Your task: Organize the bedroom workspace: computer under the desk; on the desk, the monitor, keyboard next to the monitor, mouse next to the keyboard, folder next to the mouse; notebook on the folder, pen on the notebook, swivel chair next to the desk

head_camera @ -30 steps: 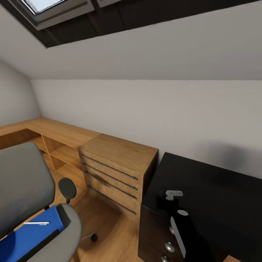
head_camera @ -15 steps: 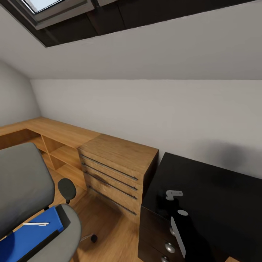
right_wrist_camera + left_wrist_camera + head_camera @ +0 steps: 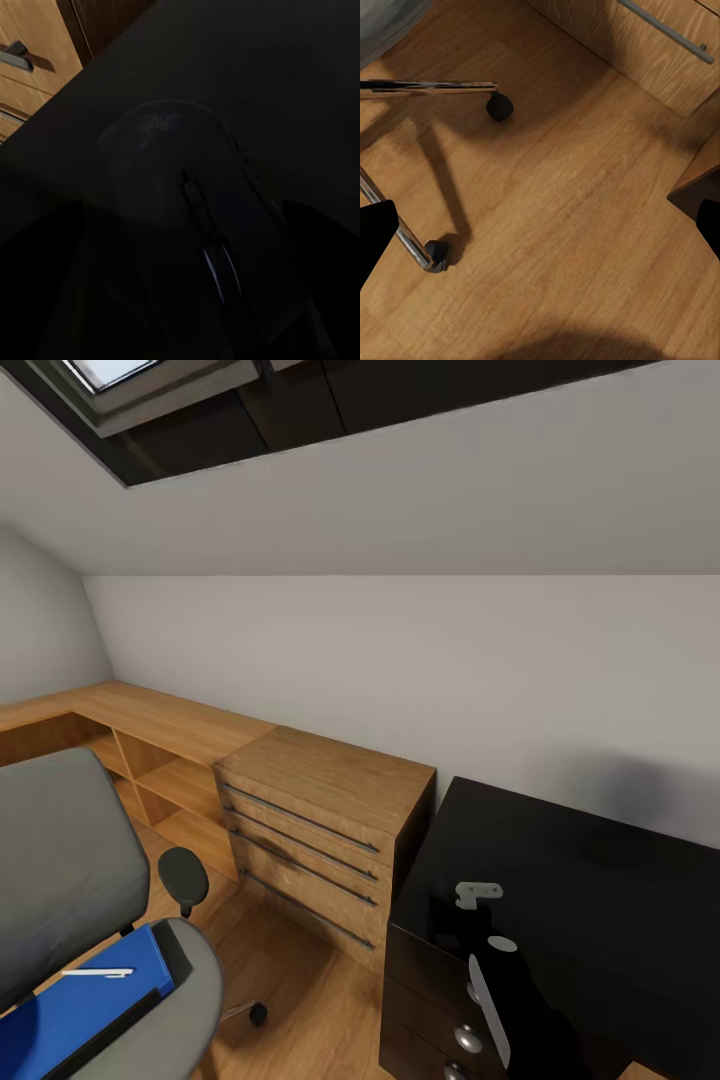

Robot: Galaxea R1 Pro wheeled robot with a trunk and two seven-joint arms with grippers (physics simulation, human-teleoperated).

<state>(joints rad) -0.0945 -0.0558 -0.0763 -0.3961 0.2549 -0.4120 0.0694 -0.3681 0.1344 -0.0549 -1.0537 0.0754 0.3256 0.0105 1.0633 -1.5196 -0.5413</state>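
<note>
one mouse (image 3: 199,240) looks gripped by the right tool (image 3: 196,300) over the desk (image 3: 590,880), not sure though; next, set it down gently.

Light wooden drawer unit (image 3: 320,830) against white wall (image 3: 400,670), open wooden shelving (image 3: 150,770), wooden floor (image 3: 555,225), skylight (image 3: 110,375)

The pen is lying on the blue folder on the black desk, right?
Not quite. The pen does lie on the blue folder, but the folder sits on the swivel chair seat, not on the desk; the head view shows it.
</note>
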